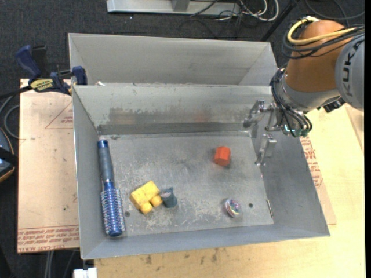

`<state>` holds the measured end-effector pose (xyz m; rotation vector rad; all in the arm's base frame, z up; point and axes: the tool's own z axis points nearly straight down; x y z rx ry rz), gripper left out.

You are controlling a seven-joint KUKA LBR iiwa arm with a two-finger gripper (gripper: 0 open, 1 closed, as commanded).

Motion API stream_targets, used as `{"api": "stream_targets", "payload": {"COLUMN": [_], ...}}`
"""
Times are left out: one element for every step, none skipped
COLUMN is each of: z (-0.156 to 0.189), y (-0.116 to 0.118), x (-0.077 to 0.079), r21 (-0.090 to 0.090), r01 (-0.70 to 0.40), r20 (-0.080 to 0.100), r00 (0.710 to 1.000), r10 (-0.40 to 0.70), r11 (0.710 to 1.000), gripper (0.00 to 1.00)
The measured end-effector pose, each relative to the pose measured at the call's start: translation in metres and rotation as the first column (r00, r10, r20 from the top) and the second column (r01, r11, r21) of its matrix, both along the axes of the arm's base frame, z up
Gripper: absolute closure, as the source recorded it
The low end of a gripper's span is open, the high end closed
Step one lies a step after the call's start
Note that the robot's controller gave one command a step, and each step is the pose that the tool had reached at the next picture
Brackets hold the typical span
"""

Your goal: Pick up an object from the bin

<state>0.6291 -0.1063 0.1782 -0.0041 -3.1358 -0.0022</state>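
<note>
My gripper (259,162) hangs over the right side of the bin, near the right wall, its two fingers pointing down with a small gap and nothing between them. A small orange-red block (222,156) lies on the bin floor just left of the fingers, apart from them. A small shiny round thing (233,208) lies below the gripper toward the front right.
A blue hairbrush (108,192) lies along the left wall. A yellow block piece (145,197) with a small dark grey-teal piece (168,198) beside it sits front left of centre. The arm with its orange cover comes in over the right rim.
</note>
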Motion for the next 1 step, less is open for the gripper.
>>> {"api": "stream_targets", "payload": {"z": [-0.1088], "y": [0.0346], "x": [0.0083], "r21": [0.0], "r01": [0.03], "r20": [0.017], "r00": [0.999], "r10": [-0.03], "r11": [1.0], "gripper": [0.0]}}
